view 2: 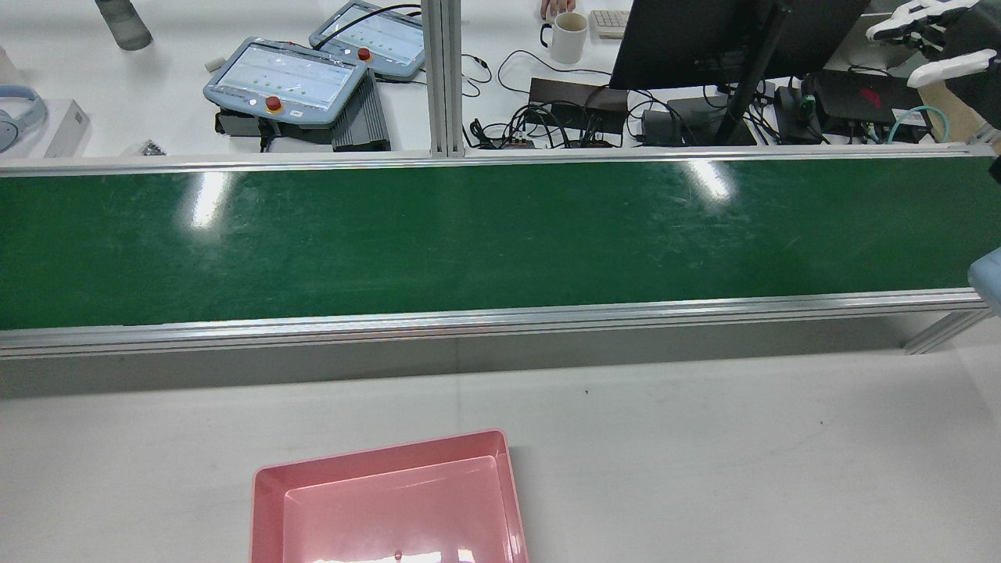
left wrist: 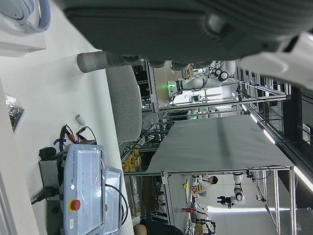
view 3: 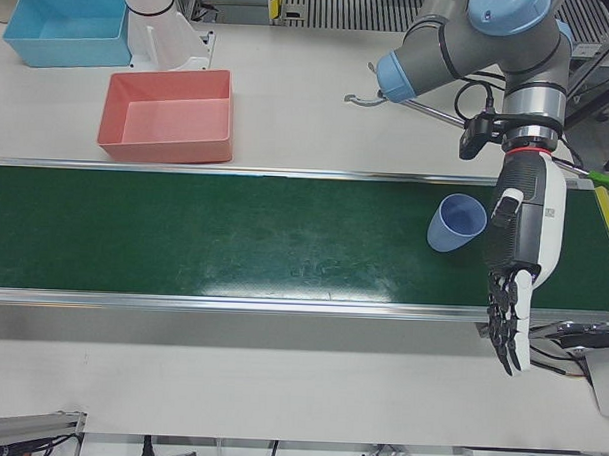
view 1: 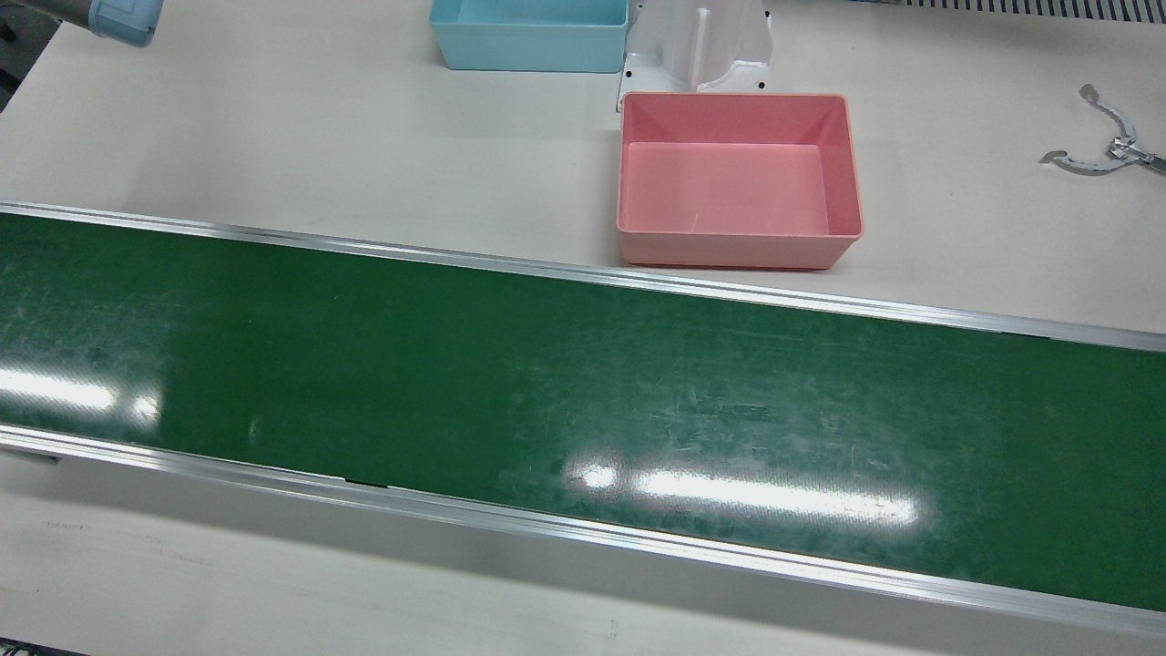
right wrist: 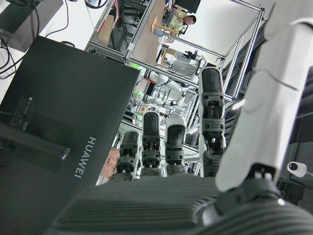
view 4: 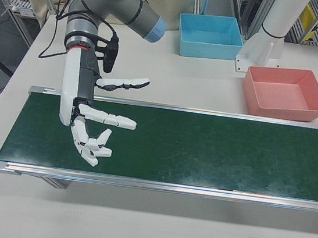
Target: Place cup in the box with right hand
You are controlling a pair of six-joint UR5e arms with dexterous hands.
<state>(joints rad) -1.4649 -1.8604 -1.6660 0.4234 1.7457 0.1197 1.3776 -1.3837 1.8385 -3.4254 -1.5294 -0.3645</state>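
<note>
A pale blue cup (view 3: 455, 223) rests on the green belt (view 3: 234, 236) toward its right end in the left-front view, mouth turned up and to the right. My left hand (view 3: 518, 266) hangs just right of the cup, fingers straight, apart and empty. At the belt's other end my right hand (view 4: 91, 119) hovers open with spread fingers, far from the cup; it also shows in the rear view's top right corner (view 2: 931, 39). The pink box (view 1: 738, 248) stands empty on the white table behind the belt, also seen in the right-front view (view 4: 283, 110).
A light blue box (view 1: 533, 56) and a white arm pedestal (view 1: 701, 46) stand beyond the pink box. Metal tongs (view 1: 1107, 150) lie on the table. Past the belt are a monitor (view 2: 688, 39), teach pendants (view 2: 285, 78) and a mug (view 2: 567, 35).
</note>
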